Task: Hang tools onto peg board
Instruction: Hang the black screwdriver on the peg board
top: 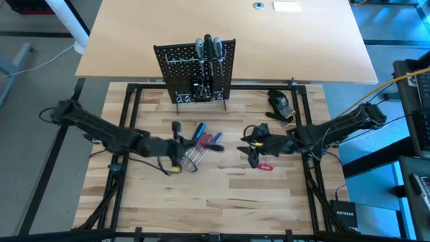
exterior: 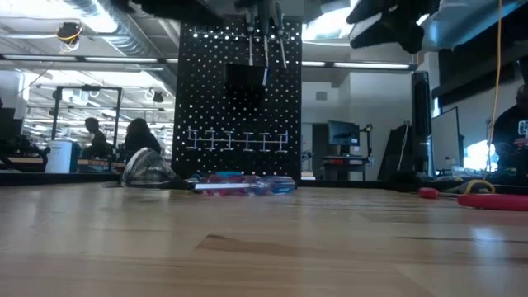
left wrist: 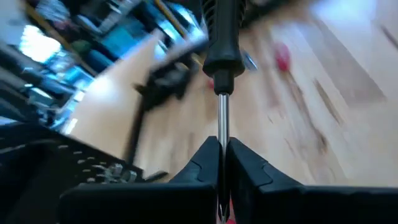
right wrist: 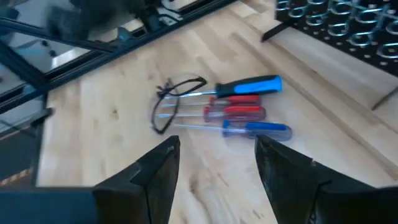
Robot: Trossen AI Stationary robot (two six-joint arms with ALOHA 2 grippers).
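Overhead view of a pale wooden table (top: 222,202), read from left to right; the left gripper (left wrist: 222,155) sits left of centre, its fingers pinched tight on the silver shaft of a black-handled screwdriver (left wrist: 221,43), the handle pointing away from the wrist; just beside it on its right, a loose row of screwdrivers (right wrist: 239,112) with blue and red handles lies flat on the wood, touching one another; behind them, at the table's far middle, the black peg board (top: 195,70) stands upright with a few tools already hanging near its top; further right, the right gripper (right wrist: 214,155) hovers above the table with its fingers spread and nothing between them, facing the screwdriver row; a small red tool (top: 265,167) lies just beside it; a dark grey glove (top: 280,102) rests well to the right of the board, by the frame's right rail. Judgement: the step in hand is carrying the held screwdriver to the board; doing it well likely means keeping the shaft vertical, aiming for a free holder clear of the hanging tools, and releasing only once it is seated.
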